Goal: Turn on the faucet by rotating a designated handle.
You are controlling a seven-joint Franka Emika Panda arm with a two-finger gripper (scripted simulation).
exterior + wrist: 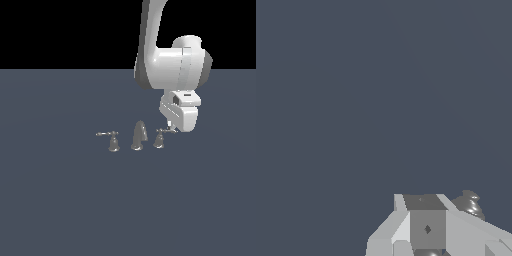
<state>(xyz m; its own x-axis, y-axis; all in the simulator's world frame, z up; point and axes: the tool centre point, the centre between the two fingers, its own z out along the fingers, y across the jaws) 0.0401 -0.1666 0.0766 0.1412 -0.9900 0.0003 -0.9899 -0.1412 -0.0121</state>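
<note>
The faucet (139,136) is a tiny shiny grey set on the flat floor: a curved spout in the middle and a lever on each side. The handle (159,138) stands on the exterior view's right of the spout, with its thin bar on top. My gripper (170,125) hangs from the white arm right beside the end of that bar, at its height. The fingers (427,220) look pressed together with nothing between them. In the wrist view a shiny rounded part of the handle (471,204) shows just beside the fingers.
The twin lever (113,142) sits on the exterior view's left of the spout, its bar pointing leftward. A plain dark grey-blue floor (75,200) spreads all around the set. The bulky white arm (172,65) rises above and behind the handle.
</note>
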